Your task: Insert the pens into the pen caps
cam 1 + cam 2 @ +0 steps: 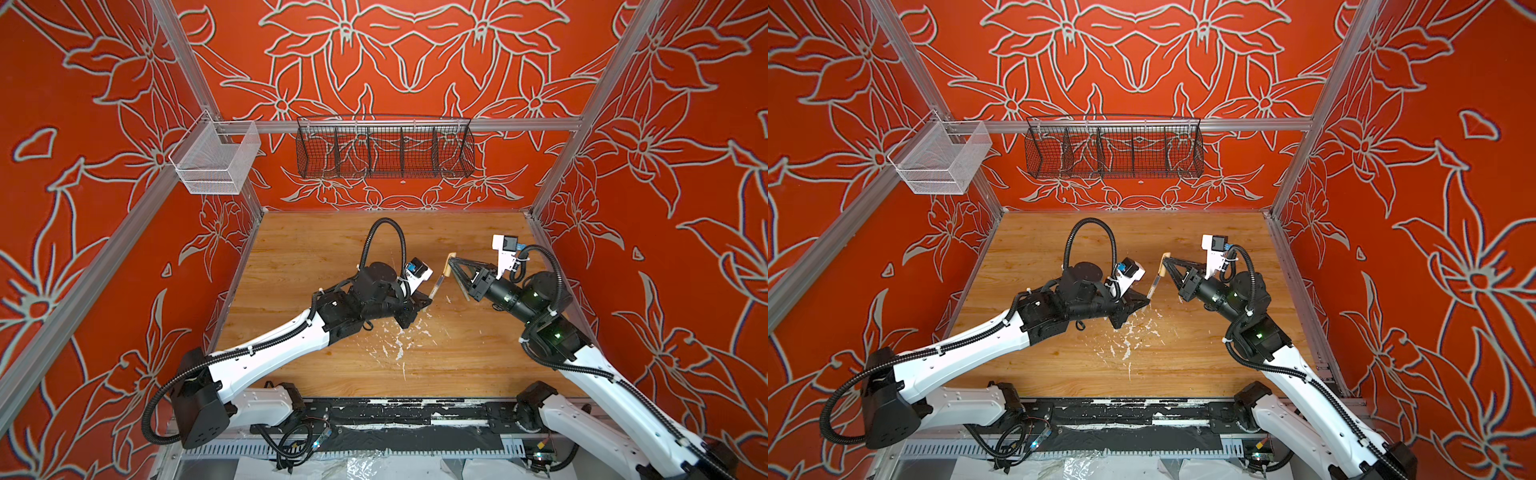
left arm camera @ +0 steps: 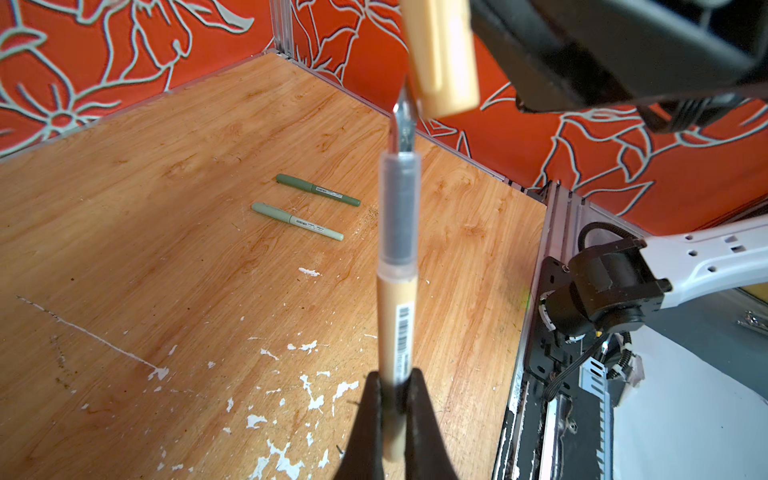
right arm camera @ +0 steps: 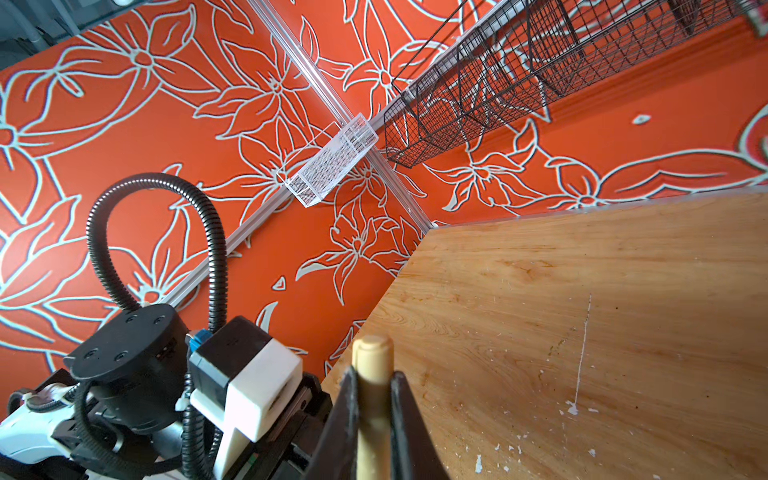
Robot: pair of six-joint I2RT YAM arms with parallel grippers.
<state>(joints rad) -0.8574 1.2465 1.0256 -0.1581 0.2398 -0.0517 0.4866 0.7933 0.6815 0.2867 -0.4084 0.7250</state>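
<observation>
My left gripper [image 1: 428, 301] [image 2: 392, 378] is shut on the lower barrel of the beige pen [image 1: 435, 287] [image 1: 1154, 286] [image 2: 397, 316]. The pen's dark metallic tip points up at the beige pen cap [image 1: 451, 266] [image 1: 1165, 264] [image 2: 440, 62] [image 3: 372, 357]. My right gripper [image 1: 452, 261] [image 3: 372, 374] is shut on that cap. In the left wrist view the tip sits just beside the cap's open end, not inside it. A dark green pen [image 2: 318, 190] and a pale green pen [image 2: 297, 221] lie side by side on the wooden table and look capped. One of them shows in part beneath my right gripper in the top left view.
A black wire basket [image 1: 384, 149] hangs on the back rail and a white mesh basket [image 1: 216, 160] on the left rail. White paint flecks [image 1: 399, 340] mark the wooden table [image 1: 316, 257] near the front. Red patterned walls close three sides.
</observation>
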